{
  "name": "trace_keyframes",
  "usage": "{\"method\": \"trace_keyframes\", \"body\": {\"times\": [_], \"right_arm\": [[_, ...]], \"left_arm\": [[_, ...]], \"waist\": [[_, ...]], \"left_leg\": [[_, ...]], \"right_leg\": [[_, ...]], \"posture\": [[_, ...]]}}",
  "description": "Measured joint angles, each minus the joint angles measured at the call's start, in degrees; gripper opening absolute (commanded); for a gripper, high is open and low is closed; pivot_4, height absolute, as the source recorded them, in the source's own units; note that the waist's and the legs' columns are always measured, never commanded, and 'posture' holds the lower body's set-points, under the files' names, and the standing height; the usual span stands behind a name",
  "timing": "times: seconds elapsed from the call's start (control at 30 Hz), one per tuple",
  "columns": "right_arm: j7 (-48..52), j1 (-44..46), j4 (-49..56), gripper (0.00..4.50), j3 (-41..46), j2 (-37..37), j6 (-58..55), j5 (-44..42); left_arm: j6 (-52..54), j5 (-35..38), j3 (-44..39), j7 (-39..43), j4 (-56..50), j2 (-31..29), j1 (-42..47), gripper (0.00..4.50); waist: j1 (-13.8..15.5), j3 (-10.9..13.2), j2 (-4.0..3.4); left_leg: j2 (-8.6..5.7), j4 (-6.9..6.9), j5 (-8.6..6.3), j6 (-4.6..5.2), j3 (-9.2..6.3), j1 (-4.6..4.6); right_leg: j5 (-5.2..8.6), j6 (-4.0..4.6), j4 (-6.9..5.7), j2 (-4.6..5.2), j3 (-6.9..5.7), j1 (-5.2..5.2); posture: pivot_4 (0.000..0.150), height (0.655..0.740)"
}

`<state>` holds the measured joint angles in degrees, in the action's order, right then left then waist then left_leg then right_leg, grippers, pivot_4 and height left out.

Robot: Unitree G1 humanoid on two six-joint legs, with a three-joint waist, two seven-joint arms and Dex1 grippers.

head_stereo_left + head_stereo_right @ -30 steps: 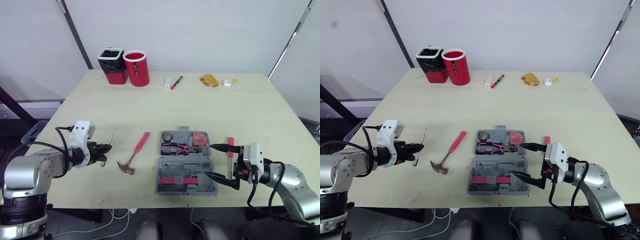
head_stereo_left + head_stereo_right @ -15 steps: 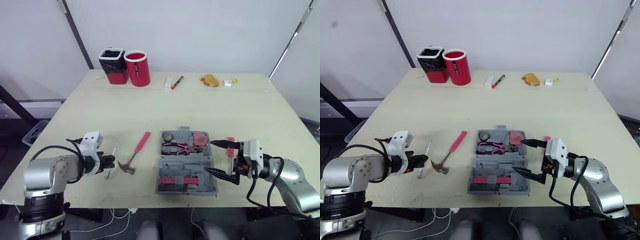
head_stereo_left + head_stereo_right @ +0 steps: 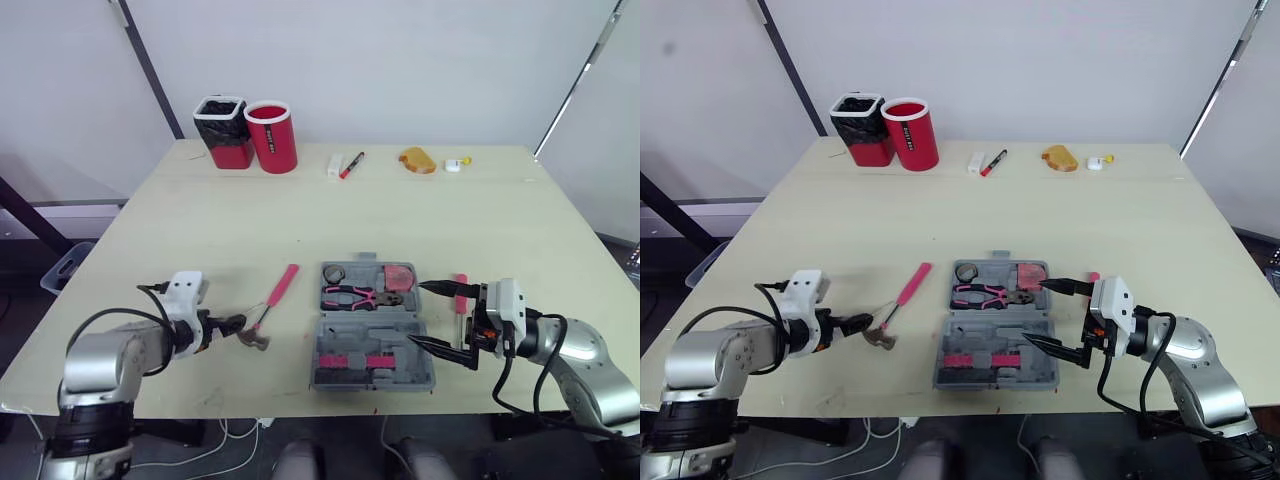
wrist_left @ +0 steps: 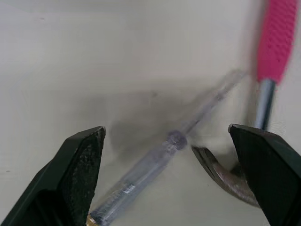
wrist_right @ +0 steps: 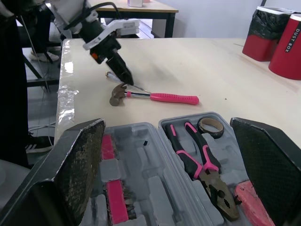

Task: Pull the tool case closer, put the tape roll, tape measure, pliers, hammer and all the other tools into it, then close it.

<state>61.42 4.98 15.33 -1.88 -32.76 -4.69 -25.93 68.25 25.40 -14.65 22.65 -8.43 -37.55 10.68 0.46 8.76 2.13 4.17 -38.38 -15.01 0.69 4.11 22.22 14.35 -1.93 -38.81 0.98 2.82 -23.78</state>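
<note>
Open tool case set near desk front edge, pliers and tape roll held inside, hammer laid left of it, left gripper spread over clear screwdriver, right gripper spread wide beside case.

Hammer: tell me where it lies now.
Left eye view: the hammer lies on the table left of the open tool case, its head beside the left gripper, pink handle pointing away.

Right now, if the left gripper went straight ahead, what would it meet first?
Probably the thin clear tool lying between the open fingers of the left gripper, with the hammer head just beyond.
</note>
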Motion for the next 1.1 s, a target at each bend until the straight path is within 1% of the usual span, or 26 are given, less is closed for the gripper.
{"method": "trace_keyframes", "body": {"times": [0.03,0.07,0.13,0.3,0.43,0.5,0.53,0.6,0.67,0.7,0.73,0.83,0.87,1.0,1.1], "right_arm": [[0.0,0.0,0.0,4.50,0.0,0.0,0.0,0.0],[-0.1,-0.1,0.1,4.50,0.0,0.0,0.0,0.0],[-0.2,-0.2,0.1,4.50,-0.1,0.0,0.0,0.0],[-0.6,-0.2,0.2,4.50,-0.1,0.1,0.0,0.0],[-0.7,-0.4,0.6,4.50,-0.1,0.0,0.0,0.0],[-0.9,-0.6,0.8,4.50,-0.1,0.1,-0.1,0.0],[-1.0,-0.6,0.8,4.50,-0.1,0.1,-0.1,0.0],[-1.2,-0.6,1.3,4.50,-0.1,0.0,-0.2,0.0],[-1.3,-0.6,1.5,4.50,-0.1,0.0,-0.3,0.0],[-1.3,-0.6,1.6,4.50,0.1,0.0,-0.3,0.0],[-1.3,-0.6,1.6,4.50,0.1,-0.1,-0.3,0.0],[-1.4,-0.2,1.7,4.50,0.2,-0.2,-0.3,0.0],[-1.5,-0.2,1.7,4.50,0.2,-0.2,-0.3,0.0],[-2.2,-0.6,2.0,4.50,0.2,-0.3,-0.3,0.1],[-2.8,-1.3,2.3,4.50,0.3,-0.4,-0.3,0.2]], "left_arm": [[-2.5,-0.7,0.9,1.0,0.0,-0.8,-1.0,4.47],[-9.1,-2.8,2.6,3.3,0.3,-2.6,-3.6,4.47],[-18.6,-5.7,4.2,6.3,1.9,-4.2,-5.8,4.47],[-37.3,-9.2,6.1,14.5,9.2,-5.6,-7.8,4.47],[-46.9,-9.6,6.1,21.2,16.4,-5.8,-6.6,4.47],[-51.9,-9.3,6.2,27.1,23.3,-5.8,-4.3,4.47],[-52.5,-9.2,6.1,27.8,24.1,-5.8,-4.0,4.47],[-60.1,-9.6,7.5,35.8,31.8,-6.4,-1.0,4.47],[-62.2,-9.9,8.4,38.6,34.3,-7.2,0.3,4.47],[-64.2,-10.7,8.9,41.7,38.2,-7.9,2.4,4.47],[-64.5,-10.8,9.0,42.2,39.0,-7.9,3.0,4.47],[-68.8,-12.5,10.6,46.8,48.4,-8.0,9.0,4.47],[-69.0,-12.6,10.7,47.0,48.8,-8.0,9.2,4.47],[-72.9,-14.2,11.1,52.2,58.4,-8.3,14.5,4.47],[-75.0,-14.7,10.9,54.0,62.3,-8.8,16.1,4.47]], "waist": [[0.0,0.0,0.00],[-0.1,0.0,-0.01],[-0.1,0.0,-0.01],[0.2,0.0,-0.01],[0.2,0.0,-0.01],[0.2,0.0,-0.02],[0.2,0.0,-0.02],[0.2,0.0,-0.02],[0.2,0.0,-0.02],[0.2,0.0,-0.02],[0.2,0.0,-0.02],[0.3,0.0,-0.02],[0.3,0.0,-0.02],[0.2,0.0,-0.02],[0.1,0.0,-0.02]], "left_leg": [[0.00,0.00,0.00,0.00,0.00,0.00],[0.00,0.03,0.00,0.00,0.02,-0.02],[0.00,0.04,0.00,0.00,0.03,-0.02],[0.00,0.04,0.00,0.00,0.06,0.00],[0.00,0.04,0.00,0.01,0.08,0.01],[0.01,0.04,0.00,0.01,0.07,0.02],[0.01,0.03,0.00,0.01,0.07,0.03],[0.01,0.03,0.00,0.01,0.07,0.07],[0.01,0.03,0.00,0.01,0.06,0.08],[0.01,0.03,0.00,0.01,0.07,0.08],[0.01,0.02,0.00,0.01,0.07,0.10],[0.01,-0.02,0.00,0.01,0.00,0.22],[0.01,-0.02,0.00,0.01,0.00,0.24],[0.01,-0.03,0.00,0.01,-0.02,0.42],[0.02,-0.03,0.00,0.02,-0.03,0.45]], "right_leg": [[0.00,0.01,0.00,0.00,0.00,0.00],[0.08,0.14,0.01,0.01,0.02,-0.01],[0.11,0.20,0.02,0.02,0.01,-0.01],[0.12,0.21,0.07,0.03,0.00,-0.01],[0.12,0.20,0.09,0.03,0.00,-0.01],[0.13,0.20,0.09,0.01,-0.02,-0.02],[0.12,0.20,0.09,0.01,-0.02,-0.02],[0.12,0.20,0.11,0.00,-0.04,-0.04],[0.12,0.19,0.12,0.00,-0.05,-0.04],[0.12,0.19,0.12,0.00,-0.04,-0.05],[0.12,0.18,0.12,0.00,-0.05,-0.05],[0.06,0.09,0.12,-0.01,-0.12,-0.13],[0.04,0.05,0.12,-0.01,-0.12,-0.15],[0.01,0.01,0.11,-0.04,-0.14,-0.32],[0.01,0.00,0.11,-0.04,-0.14,-0.35]], "posture": [[0.150,0.7400],[0.150,0.7400],[0.150,0.7400],[0.150,0.7400],[0.150,0.7400],[0.150,0.7400],[0.150,0.7400],[0.150,0.7400],[0.150,0.7400],[0.150,0.7400],[0.150,0.7400],[0.150,0.7400],[0.150,0.7400],[0.150,0.7400],[0.150,0.7400]]}}
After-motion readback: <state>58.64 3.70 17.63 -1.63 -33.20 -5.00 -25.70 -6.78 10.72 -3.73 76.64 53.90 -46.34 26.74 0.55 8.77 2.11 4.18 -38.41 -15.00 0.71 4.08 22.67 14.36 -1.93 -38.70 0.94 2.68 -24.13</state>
